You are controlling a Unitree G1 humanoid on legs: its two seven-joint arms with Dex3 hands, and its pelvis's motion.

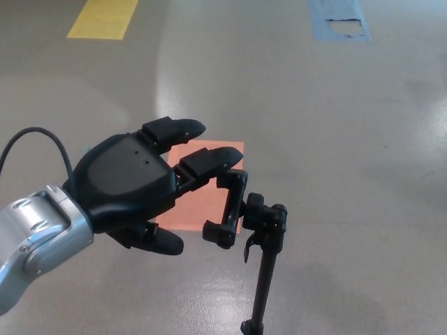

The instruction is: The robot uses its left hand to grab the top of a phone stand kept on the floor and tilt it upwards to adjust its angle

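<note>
The left hand (133, 185) is entering from the lower left on a silver forearm (35, 244) and is hovering just left of the stand (251, 237). Its fingers (209, 159) are spread apart and extended toward the stand's clamp (229, 208), with the thumb (162, 241) lying below; the hand is holding nothing. The lower fingertip is appearing to reach the top of the clamp, though actual contact cannot be confirmed. The stand is resting on the grey floor (335, 139) at lower centre, its black pole (264, 293) running down to the bottom edge and its clamp tilting leftward at the top. An orange square (206, 202) is lying on the floor behind the clamp and fingers. A yellow marking (103, 17) and a blue marking (339, 19) are showing at the far edge. A black cable (35, 136) is looping behind the wrist.
</note>
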